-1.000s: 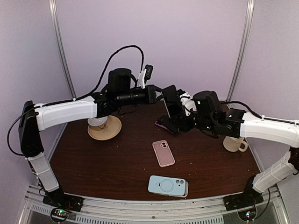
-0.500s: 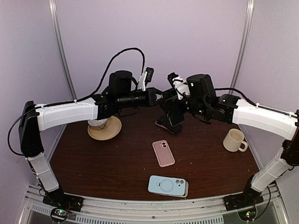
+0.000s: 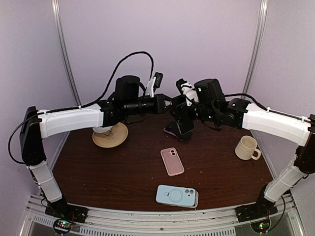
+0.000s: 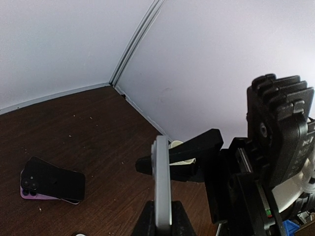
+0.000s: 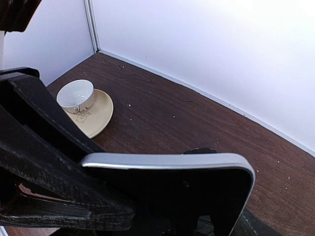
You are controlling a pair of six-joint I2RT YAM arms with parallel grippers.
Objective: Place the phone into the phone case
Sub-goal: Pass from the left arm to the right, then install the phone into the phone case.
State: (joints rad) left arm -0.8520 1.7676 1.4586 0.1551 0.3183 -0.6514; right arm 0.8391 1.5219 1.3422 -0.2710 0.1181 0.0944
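Observation:
My left gripper point(image 3: 171, 104) point(image 4: 162, 219) is shut on the bottom of a silver-edged phone point(image 4: 161, 182) with a dark face point(image 5: 187, 196), held upright above the back of the table. My right gripper point(image 3: 183, 120) has come up to the phone's upper part. One black finger point(image 4: 197, 147) reaches across behind it, and I cannot make out whether the jaws press on it. A pink phone case point(image 3: 172, 161) lies flat at mid-table. Near the front edge lies a light blue case with a ring on its back point(image 3: 176, 195). From above, the grippers mostly hide the phone.
A black phone stacked on a purple one point(image 3: 171, 131) point(image 4: 51, 184) lies under the grippers. A white cup on a beige saucer point(image 3: 109, 133) point(image 5: 81, 101) stands at the back left. A cream mug point(image 3: 247, 147) sits to the right. Pale walls close the table's far side.
My right arm rose and shifted a little at the held phone, uncovering the mug. The left arm stayed put with the phone.

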